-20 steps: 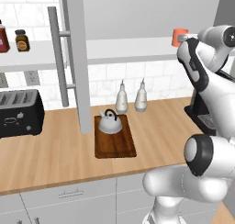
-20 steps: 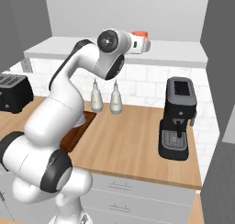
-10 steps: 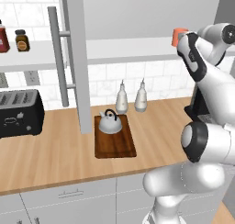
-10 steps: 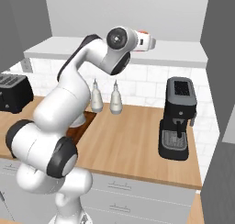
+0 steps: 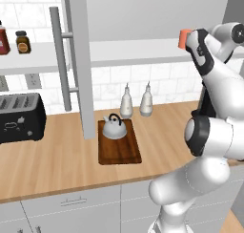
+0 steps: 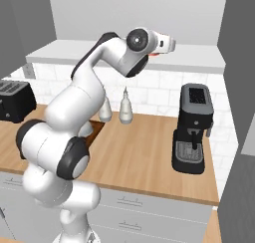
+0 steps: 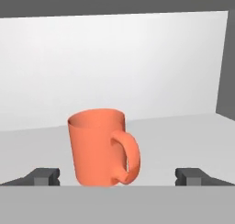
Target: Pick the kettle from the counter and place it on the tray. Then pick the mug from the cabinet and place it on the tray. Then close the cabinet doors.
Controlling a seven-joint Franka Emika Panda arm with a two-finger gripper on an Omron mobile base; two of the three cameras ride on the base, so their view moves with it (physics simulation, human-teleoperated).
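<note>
Squat silver-grey kettle [image 5: 115,127] sits at the dark-brown wooden tray's [image 5: 119,151] far edge. Gripper [image 7: 118,177], jaws fully spread and empty, is still short of the orange-coral cylindrical mug [image 7: 101,147] on the white cabinet shelf [image 7: 183,131], not yet positioned for grasping.

matt orange mug [image 7: 98,147], dark wooden tray [image 5: 120,151]

White cabinet shelf [image 7: 183,131] carries the upright orange mug [image 7: 102,147]

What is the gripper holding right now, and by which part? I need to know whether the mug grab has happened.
Nothing is held. The gripper has its jaws wide open, still short of the mug, not touching it.
</note>
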